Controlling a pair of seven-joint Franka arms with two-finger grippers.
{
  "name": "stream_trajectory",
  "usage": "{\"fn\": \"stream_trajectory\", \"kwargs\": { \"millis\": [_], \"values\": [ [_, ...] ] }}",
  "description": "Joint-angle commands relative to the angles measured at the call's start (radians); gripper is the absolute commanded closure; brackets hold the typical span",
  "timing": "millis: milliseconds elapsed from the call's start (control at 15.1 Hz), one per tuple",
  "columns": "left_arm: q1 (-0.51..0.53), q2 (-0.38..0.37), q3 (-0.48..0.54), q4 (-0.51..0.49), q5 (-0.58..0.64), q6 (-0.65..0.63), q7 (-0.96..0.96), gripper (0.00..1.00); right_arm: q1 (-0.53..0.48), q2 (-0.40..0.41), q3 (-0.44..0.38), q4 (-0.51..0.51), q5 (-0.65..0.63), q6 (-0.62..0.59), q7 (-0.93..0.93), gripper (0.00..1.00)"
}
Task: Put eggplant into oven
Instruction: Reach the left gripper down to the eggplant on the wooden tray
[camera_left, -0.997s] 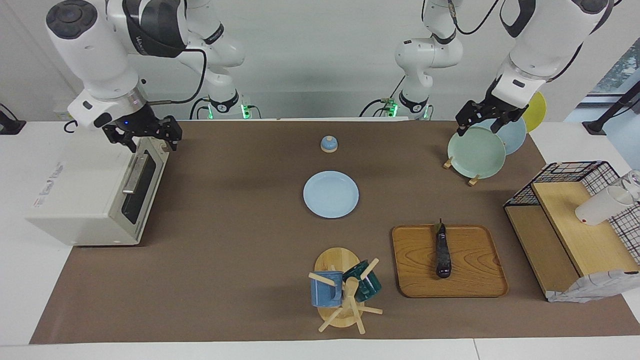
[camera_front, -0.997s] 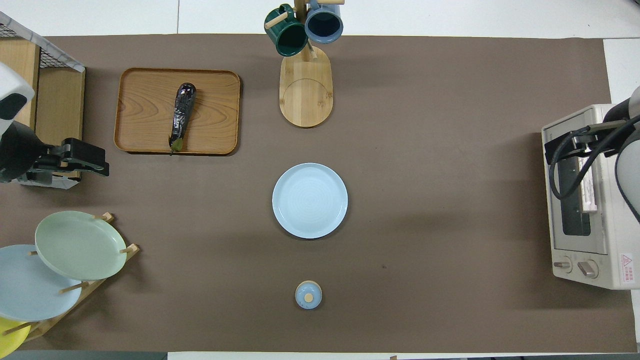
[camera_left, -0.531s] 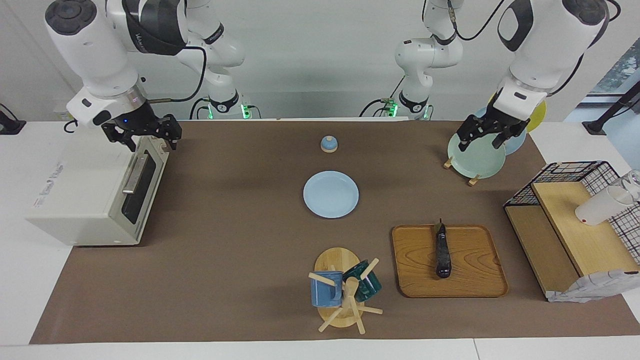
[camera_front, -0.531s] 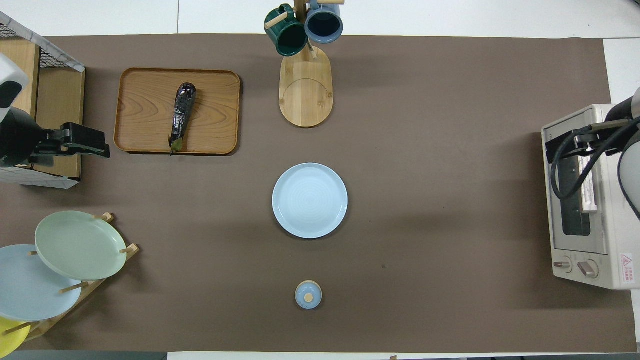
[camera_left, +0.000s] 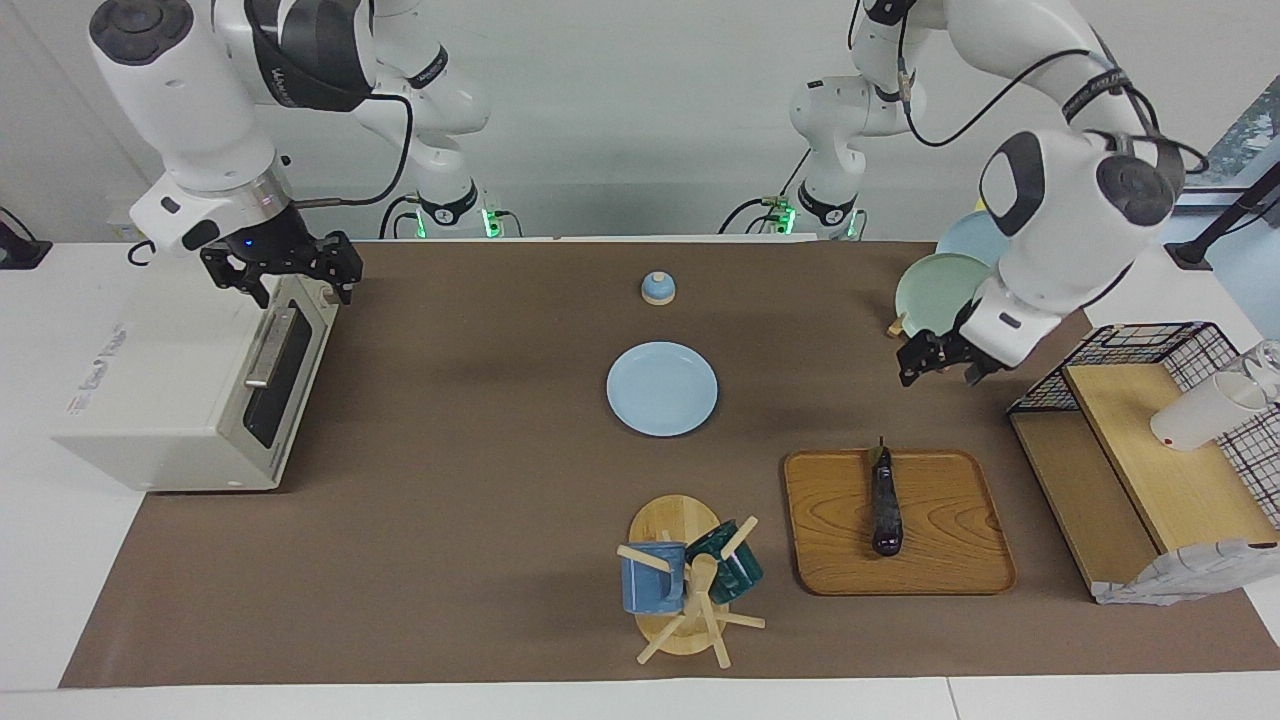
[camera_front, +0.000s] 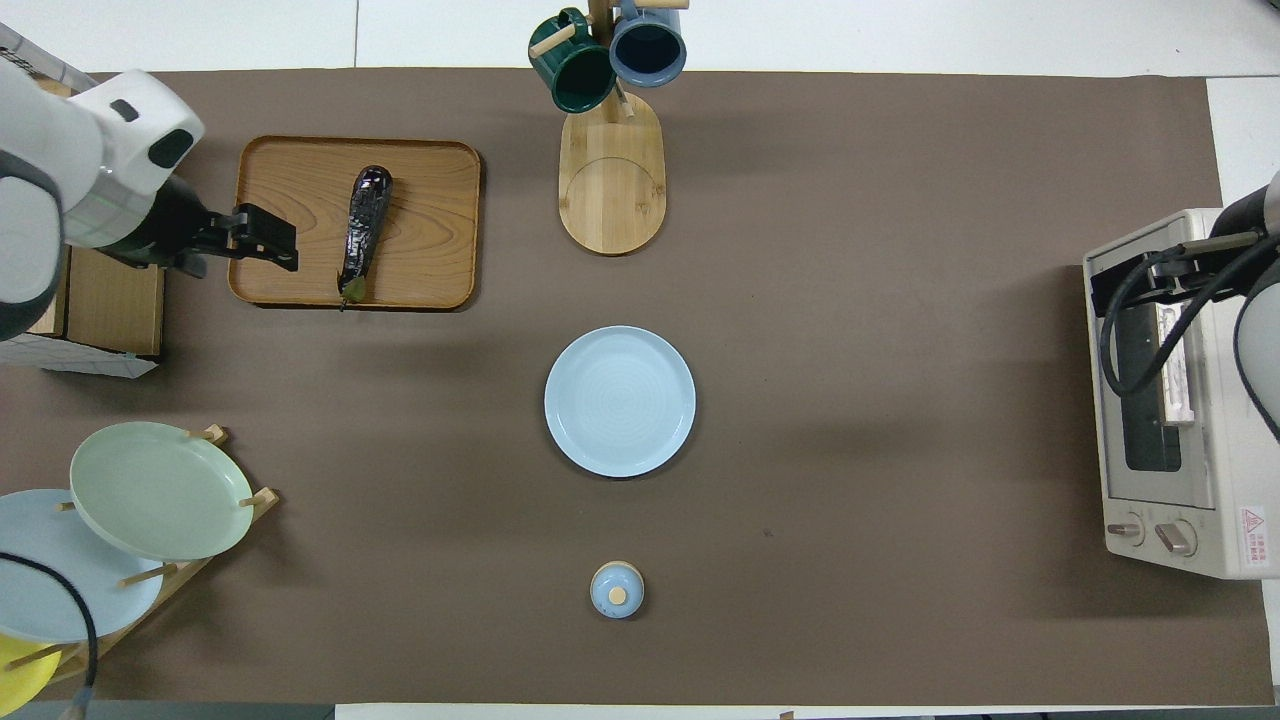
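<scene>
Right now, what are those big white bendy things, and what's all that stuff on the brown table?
They are two robot arms, each ending in a gripper with two fingers. One picture looks at them from across the table, the other looks down from above. The left gripper hangs in the air near the wooden tray, where a dark eggplant lies. The right gripper hovers at the top of the white oven, whose door is closed. Neither holds anything. A blue plate sits in the middle.
</scene>
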Motion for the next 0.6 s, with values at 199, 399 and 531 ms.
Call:
{"fn": "stream_trajectory", "kwargs": {
  "millis": [199, 399, 531],
  "values": [
    [-0.022, 0.152, 0.001, 0.093, 0.048, 0.106, 0.105, 0.0, -0.046, -0.071, -0.008, -0.187, -0.024, 0.149, -0.06, 1.0],
    [-0.043, 0.138, 0.0, 0.009, 0.068, 0.183, 0.136, 0.0, -0.089, -0.071, -0.008, -0.256, -0.08, 0.215, -0.06, 1.0],
    [-0.05, 0.127, 0.0, -0.016, 0.067, 0.2, 0.137, 0.0, -0.094, -0.069, -0.008, -0.291, -0.142, 0.231, -0.051, 1.0]
  ]
}}
